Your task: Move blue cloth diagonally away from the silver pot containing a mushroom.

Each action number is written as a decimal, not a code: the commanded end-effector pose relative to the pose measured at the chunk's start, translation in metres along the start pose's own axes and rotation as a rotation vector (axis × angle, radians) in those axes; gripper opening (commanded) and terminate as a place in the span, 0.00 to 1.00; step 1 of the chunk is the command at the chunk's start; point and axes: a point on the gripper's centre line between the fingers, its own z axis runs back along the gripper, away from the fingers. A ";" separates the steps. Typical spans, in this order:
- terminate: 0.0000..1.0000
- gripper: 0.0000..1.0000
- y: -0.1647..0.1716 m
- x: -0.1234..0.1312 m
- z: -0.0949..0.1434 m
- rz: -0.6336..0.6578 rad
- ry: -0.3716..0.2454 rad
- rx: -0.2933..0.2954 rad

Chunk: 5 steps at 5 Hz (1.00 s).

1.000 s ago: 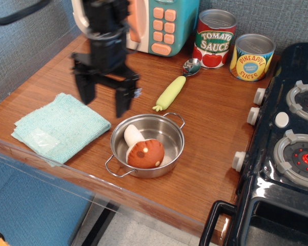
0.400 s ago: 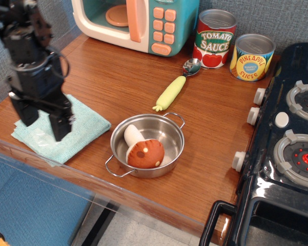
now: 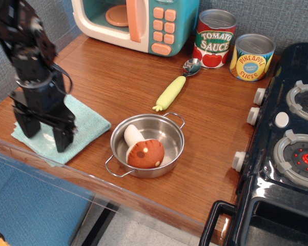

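Observation:
The blue cloth point(image 3: 87, 122) lies flat near the front left edge of the wooden table, left of the silver pot point(image 3: 166, 130). The mushroom point(image 3: 143, 151) lies on its side inside the pot, red-brown cap toward the front. My gripper point(image 3: 45, 134) is open and points down over the cloth, one finger at the cloth's left part and the other near its middle front, both low at the fabric. The arm hides much of the cloth. I cannot tell whether the fingertips touch it.
A toy microwave point(image 3: 138, 23) stands at the back. A tomato sauce can point(image 3: 214, 38) and a pineapple can point(image 3: 251, 57) stand at the back right. A green-handled spoon point(image 3: 175, 88) lies behind the pot. A black toy stove point(image 3: 287, 148) fills the right side.
My gripper moved from behind the pot leftward to above the cloth, then lowered a little onto it and forward. The cloth, pot and mushroom have not moved.

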 end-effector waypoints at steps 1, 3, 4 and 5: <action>0.00 1.00 0.010 0.053 0.019 0.048 -0.083 0.022; 0.00 1.00 0.022 0.112 0.036 0.140 -0.176 0.020; 0.00 1.00 0.021 0.127 0.030 0.152 -0.164 0.034; 0.00 1.00 0.011 0.121 0.036 0.123 -0.169 0.026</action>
